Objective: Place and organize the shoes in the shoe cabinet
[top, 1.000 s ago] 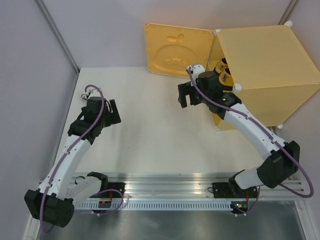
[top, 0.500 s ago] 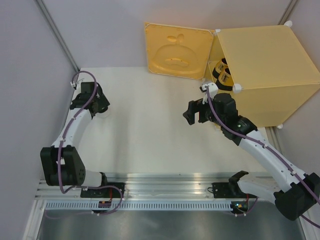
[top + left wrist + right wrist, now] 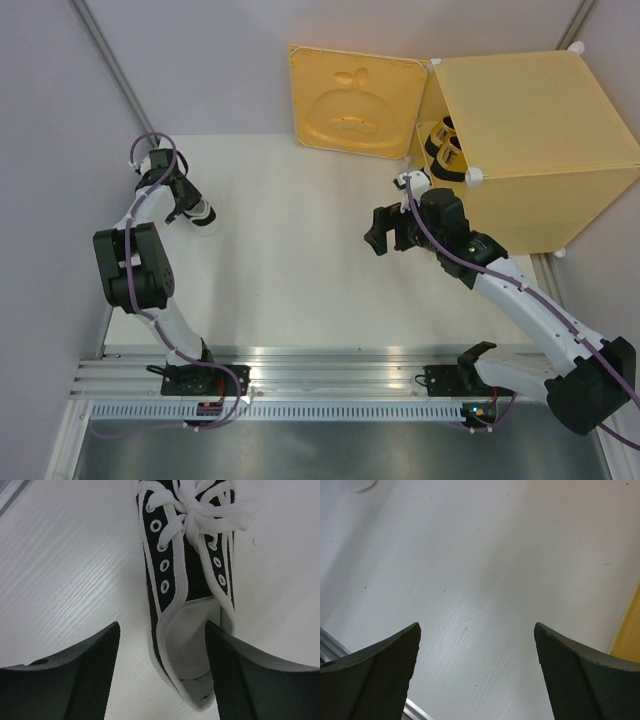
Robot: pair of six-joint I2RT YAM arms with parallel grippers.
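Clearly, the shoe has black eyelet panels, white laces, pale insole.

Left claw now narrower, low over laced shoe

Sitting at two o'clock, yellow-orange shoe cabinet, door swung open toward twelve. Tucked inside, side by side, two shoes. Out at nine o'clock, black-and-white laced sneaker, upright on its sole.
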